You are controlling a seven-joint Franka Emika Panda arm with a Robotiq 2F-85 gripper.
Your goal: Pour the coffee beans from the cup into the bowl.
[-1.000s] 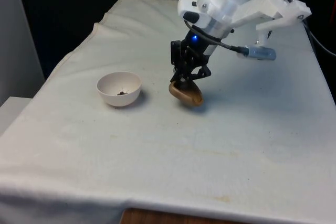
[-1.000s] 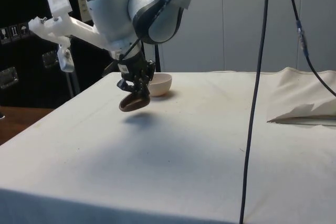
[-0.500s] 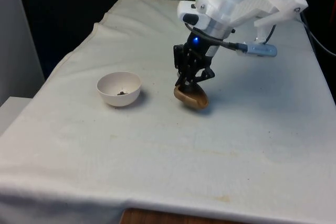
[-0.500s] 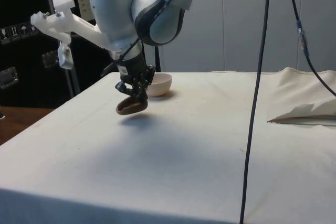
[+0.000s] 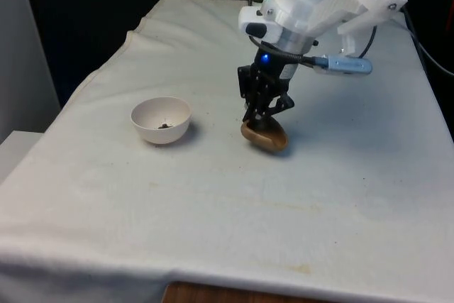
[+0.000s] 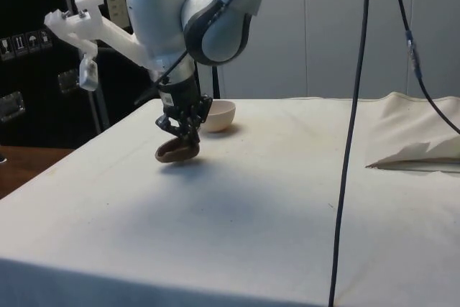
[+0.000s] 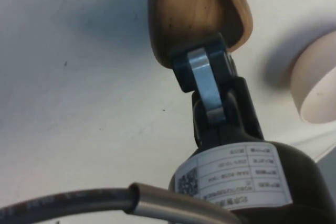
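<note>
Hand (image 5: 264, 120) is clamped on the rim of the brown wooden cup (image 5: 264, 137), and you can see it best from the wrist, where one black finger (image 7: 202, 74) pinches over the cup's (image 7: 194, 11) edge. That cup hangs tilted right under the hand, low over the table (image 5: 340, 196) with its white cloth, looking like it's touching or just about touching the cloth; from the side (image 6: 176, 150) I honestly can't tell which.

So the small white round bowl (image 5: 161, 120) sits off to the front view's left of the hand, near but clearly apart from the cup, with bare cloth between them. From the side the bowl (image 6: 218, 115) sits just behind the hand (image 6: 185, 133). There's a little dark clump of what I'd guess are coffee beans (image 5: 164, 125) in the bottom of it.

My read: the pour looks done, and the cup is going down beside the bowl. What matters next is the cup's tilt, since it isn't upright, so letting go could leave it rolling onto its side.
</note>
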